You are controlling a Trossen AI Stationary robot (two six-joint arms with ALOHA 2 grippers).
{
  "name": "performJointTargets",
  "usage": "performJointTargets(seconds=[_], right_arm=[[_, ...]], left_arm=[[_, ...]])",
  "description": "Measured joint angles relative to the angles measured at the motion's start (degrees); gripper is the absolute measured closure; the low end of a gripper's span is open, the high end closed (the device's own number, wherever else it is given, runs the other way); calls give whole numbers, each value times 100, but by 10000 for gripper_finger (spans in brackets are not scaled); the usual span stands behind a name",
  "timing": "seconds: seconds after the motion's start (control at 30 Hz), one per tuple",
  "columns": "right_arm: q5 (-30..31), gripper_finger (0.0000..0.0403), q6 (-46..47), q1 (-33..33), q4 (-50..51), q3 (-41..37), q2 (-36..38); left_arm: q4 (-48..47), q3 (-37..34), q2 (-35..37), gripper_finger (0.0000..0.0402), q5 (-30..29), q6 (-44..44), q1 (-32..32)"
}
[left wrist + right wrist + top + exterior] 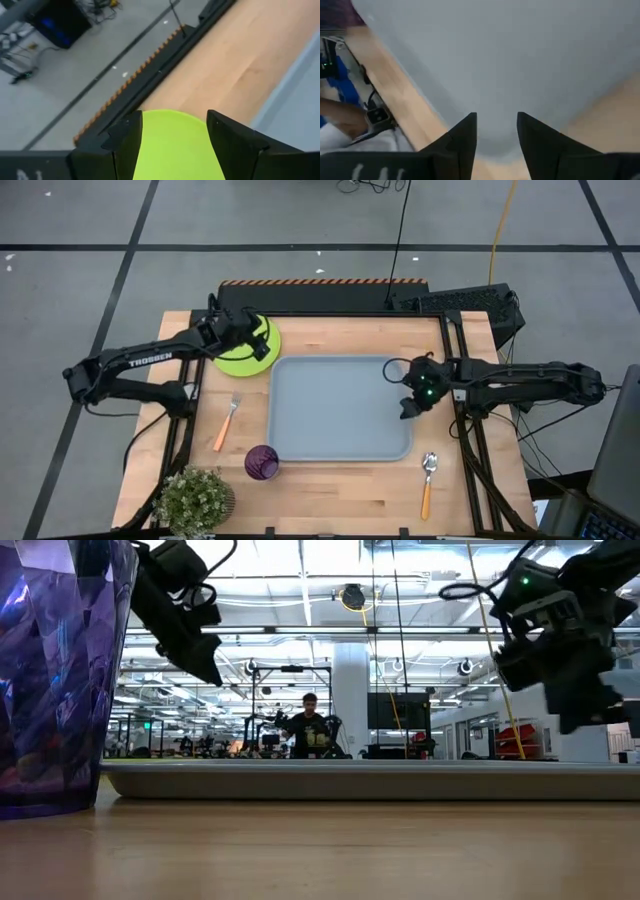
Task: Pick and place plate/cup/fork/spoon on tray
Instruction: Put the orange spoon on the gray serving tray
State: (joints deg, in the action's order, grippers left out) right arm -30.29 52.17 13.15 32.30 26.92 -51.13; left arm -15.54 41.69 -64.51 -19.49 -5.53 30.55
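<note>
lab hall | ceiling strip lights (pixel 300 580) | robot rigs (pixel 290 730) behind

the tray (pixel 340 408) lies at the centre of the table (pixel 340 335), bare of tableware. the plate (pixel 247 345) sits just off the tray's far left corner, under the left gripper (pixel 262 343), whose fingers are spread above it. the fork (pixel 226 420) lies left of the tray, apart from it. the cup (pixel 262 462) stands at the tray's near left corner, just beside the rim, with a potted plant (pixel 196 498) farther left at the table's near edge. the spoon (pixel 427 482) lies off the near right corner. the right gripper (pixel 408 392), fingers parted, hangs over the tray's right edge.
</note>
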Motion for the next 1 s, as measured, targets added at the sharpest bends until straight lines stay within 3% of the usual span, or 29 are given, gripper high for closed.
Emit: performJointTargets(seconds=[0.23,0.5,0.6,0.73,0.87,1.0], right_arm=[[-955,277,1824,-601,446,0,321],[-841,277,4685,-1846,-8,0,553],[-314,277,5585,-2340,-384,0,501],[1054,277,6107,-2987,-902,0,308],[2352,277,6218,-3464,-1704,-6,8],[3827,278,5437,-3810,-3449,81,-304]], left_arm=[[376,0,17,177,-370,-618,-86],[1331,0,19,177,-367,-1131,-84],[1704,0,19,176,-354,-1457,-21],[2211,0,19,176,-141,-1639,185],[2605,0,19,176,266,-1644,408],[2859,0,19,176,595,-1647,578]])
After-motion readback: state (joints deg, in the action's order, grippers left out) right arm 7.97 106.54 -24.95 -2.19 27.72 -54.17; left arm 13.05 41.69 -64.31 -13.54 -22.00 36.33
